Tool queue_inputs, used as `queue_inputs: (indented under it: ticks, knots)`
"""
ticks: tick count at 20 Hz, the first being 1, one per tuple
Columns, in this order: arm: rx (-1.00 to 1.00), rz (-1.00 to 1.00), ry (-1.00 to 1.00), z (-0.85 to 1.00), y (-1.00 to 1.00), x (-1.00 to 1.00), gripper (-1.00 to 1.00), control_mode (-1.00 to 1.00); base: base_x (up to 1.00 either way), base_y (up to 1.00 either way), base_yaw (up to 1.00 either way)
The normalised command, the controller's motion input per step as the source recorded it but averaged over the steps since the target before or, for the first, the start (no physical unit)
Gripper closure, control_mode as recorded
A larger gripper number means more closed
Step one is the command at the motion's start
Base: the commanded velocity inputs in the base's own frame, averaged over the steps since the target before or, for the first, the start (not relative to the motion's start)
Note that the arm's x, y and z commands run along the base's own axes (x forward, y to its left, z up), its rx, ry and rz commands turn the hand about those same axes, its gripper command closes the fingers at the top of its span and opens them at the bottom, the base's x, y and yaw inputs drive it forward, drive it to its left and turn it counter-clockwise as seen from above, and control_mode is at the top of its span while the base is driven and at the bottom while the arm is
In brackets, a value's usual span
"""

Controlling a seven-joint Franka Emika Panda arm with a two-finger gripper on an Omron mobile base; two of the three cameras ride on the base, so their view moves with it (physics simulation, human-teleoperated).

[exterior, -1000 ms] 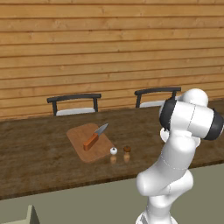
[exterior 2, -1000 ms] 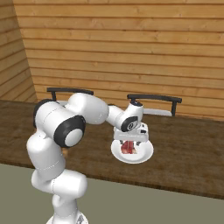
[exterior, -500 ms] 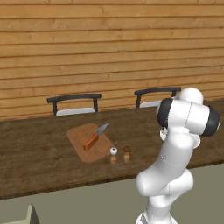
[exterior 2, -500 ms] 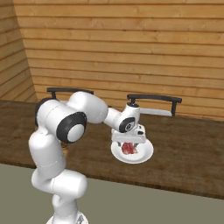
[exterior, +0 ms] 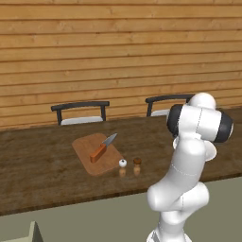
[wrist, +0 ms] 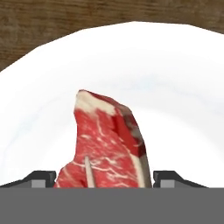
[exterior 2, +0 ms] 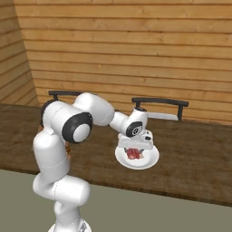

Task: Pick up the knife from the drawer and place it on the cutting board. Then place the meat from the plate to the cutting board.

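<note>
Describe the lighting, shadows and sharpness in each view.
Left base view: flat, even light; the knife on the board and the two shakers cast barely any shadow. Right base view: equally even, no glare on the plate, soft rendering. Hand view: meat close and sharply textured, plate bright white with faint shading, gripper tips dark.
</note>
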Motion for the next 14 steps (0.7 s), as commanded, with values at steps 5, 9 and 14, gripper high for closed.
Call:
queue_inputs:
  ticks: [5, 9, 14]
  knots:
    - [0.0, 0.01, 0.0, 0.31, 0.08, -0.17, 1.0, -1.0, 0.0, 0.0, 0.0]
    - [0.0, 0.0, 0.0, 0.94, 0.55, -0.08, 1.0, -1.0, 0.0, 0.0, 0.0]
    - [-0.01, 0.0, 0.0, 0.61, 1.0, 0.0, 1.0, -1.0, 0.0, 0.0, 0.0]
